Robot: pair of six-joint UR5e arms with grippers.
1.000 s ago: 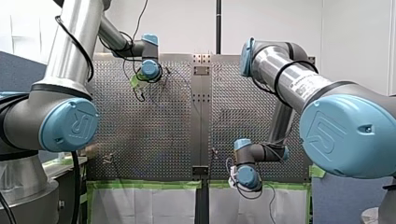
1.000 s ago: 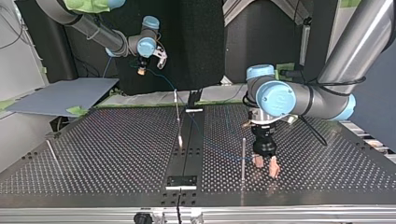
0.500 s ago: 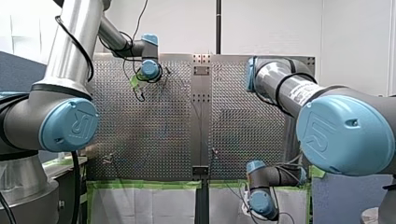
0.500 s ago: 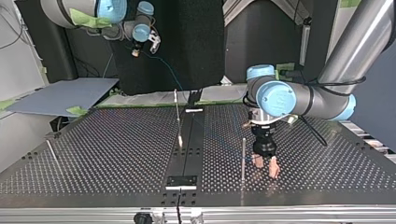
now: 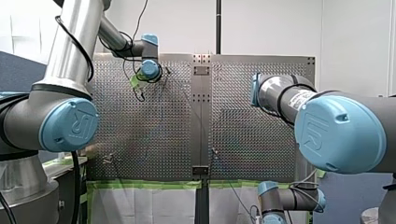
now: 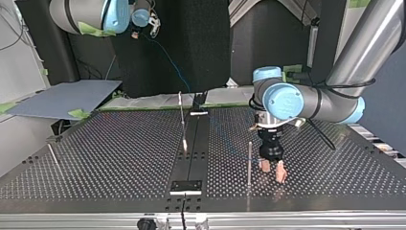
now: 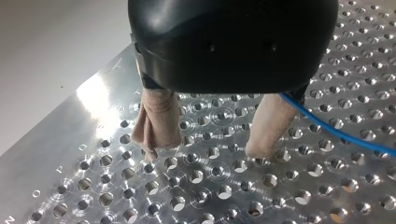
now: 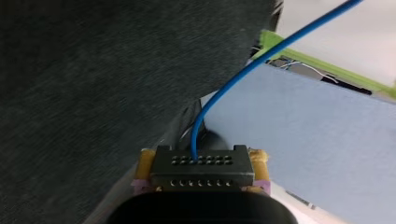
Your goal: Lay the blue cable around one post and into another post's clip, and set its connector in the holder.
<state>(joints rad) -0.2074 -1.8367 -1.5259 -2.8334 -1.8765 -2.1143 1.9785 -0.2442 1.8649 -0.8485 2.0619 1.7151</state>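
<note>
your right gripper (image 8: 203,164) is clenched on the connector (image 8: 202,173), held high beyond the counter (image 6: 119,143), with the cable (image 8: 194,140) trailing from it. your left gripper (image 7: 212,142) stands released, jaws apart, low over the counter, the cable passing beside it.

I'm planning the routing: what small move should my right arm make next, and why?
Probably draw my right gripper a little farther back, away from the posts, to pull the cable taut: it grips the connector high past the table's edge, and the blue cable runs through air.
</note>
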